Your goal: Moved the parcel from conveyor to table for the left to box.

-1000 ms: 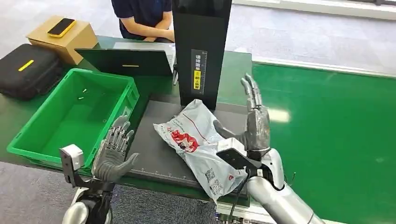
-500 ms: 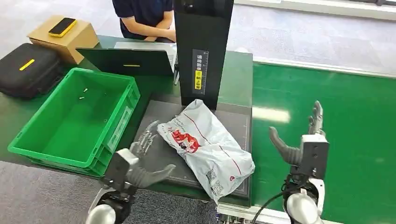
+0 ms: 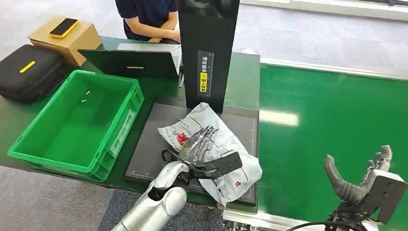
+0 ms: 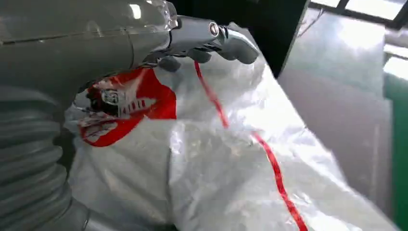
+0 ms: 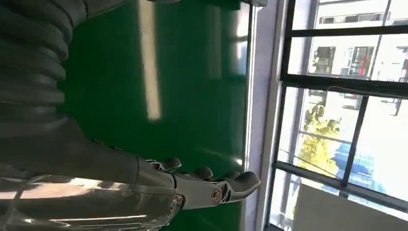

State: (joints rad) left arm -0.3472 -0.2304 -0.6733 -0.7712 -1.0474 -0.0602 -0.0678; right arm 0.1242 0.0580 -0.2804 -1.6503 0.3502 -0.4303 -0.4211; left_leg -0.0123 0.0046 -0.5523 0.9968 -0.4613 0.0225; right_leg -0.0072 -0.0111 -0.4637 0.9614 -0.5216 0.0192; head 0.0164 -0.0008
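The left hand (image 3: 199,142) lies with fingers (image 4: 231,41) extended and loosely spread over the one white parcel (image 3: 226,154), gripping nothing. The parcel rests on the single dark mat (image 3: 154,144) beside one green crate (image 3: 33,149). The right hand (image 3: 358,180) hangs spread and empty above the conveyor (image 3: 327,120).

Head view looks down; left wrist view, close, shares its parcel (image 3: 216,149); right wrist faces conveyor (image 5: 192,96)

Legible Chinese text on the black stand.
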